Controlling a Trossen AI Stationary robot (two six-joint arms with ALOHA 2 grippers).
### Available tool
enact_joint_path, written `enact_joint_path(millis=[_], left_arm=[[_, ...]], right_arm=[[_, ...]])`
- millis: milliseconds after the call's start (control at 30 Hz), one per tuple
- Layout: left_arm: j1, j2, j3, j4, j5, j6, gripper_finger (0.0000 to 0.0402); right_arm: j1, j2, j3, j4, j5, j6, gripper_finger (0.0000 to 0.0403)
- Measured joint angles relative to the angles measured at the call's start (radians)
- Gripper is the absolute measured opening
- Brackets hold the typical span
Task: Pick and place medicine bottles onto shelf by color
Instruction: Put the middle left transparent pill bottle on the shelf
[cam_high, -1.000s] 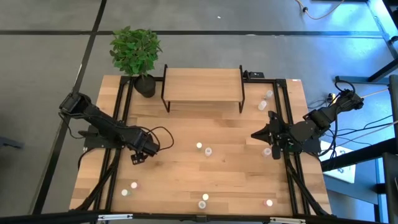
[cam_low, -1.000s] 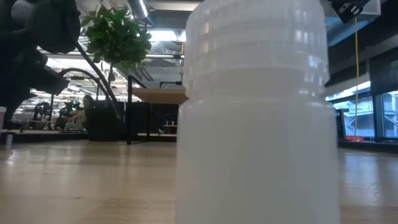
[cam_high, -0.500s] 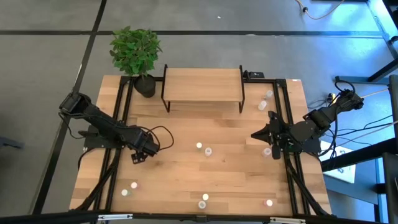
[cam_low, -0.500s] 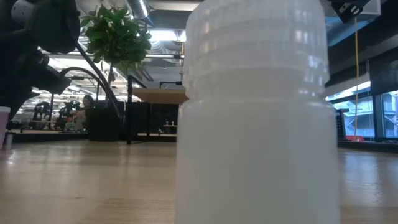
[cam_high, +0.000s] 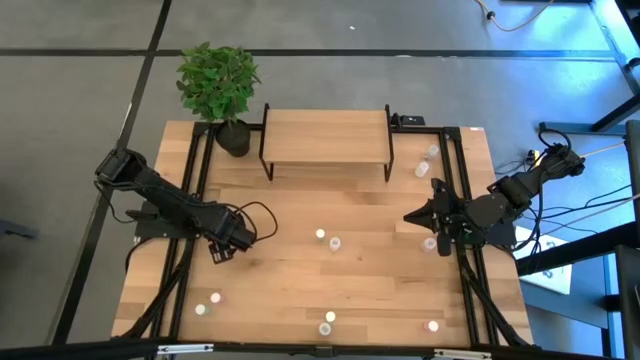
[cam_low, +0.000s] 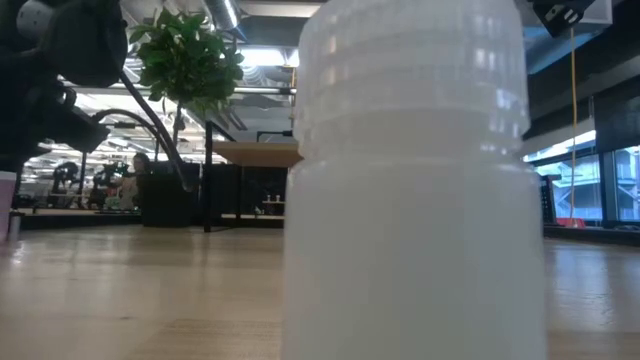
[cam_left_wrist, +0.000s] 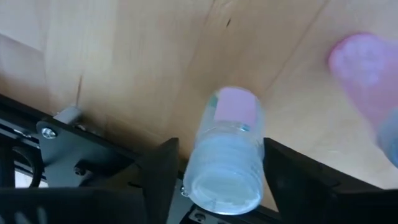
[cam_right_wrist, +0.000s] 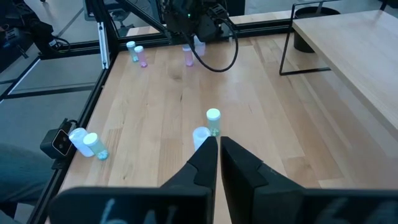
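I am closing my left gripper (cam_left_wrist: 214, 180) on a white-capped bottle (cam_left_wrist: 225, 155) standing between the fingers, starting the pick.

Left dark six-joint arm (cam_high: 165, 205) reaches in low from the table's left edge, elbow bent, wrist angled down. Its two-finger left gripper (cam_left_wrist: 217, 180) sits right at the wood with a small clear white-capped bottle (cam_left_wrist: 225, 152) between the dark fingers (cam_left_wrist: 163, 174). Over on the right, the other dark arm (cam_high: 520, 185) waits folded at its edge, right gripper (cam_right_wrist: 219, 158) pointing inward, fingers pressed together, nothing in them.
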Motion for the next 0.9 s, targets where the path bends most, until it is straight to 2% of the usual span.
enact_joint_path(millis=[267,467,900], left_arm=[[0.0,0.0,0.001,0.0,0.018,-0.024,0.016],[0.0,0.0,0.016,-0.015,0.018,-0.04,0.015],[0.001,0.0,0.249,-0.311,-0.025,-0.085,0.0149]], right_arm=[[0.0,0.0,0.0,0.0,0.0,0.0,0.0023],[0.0,0.0,0.0,0.0,0.0,0.0,0.0023],[0.0,0.0,0.0,0.0,0.0,0.0,0.0023]])
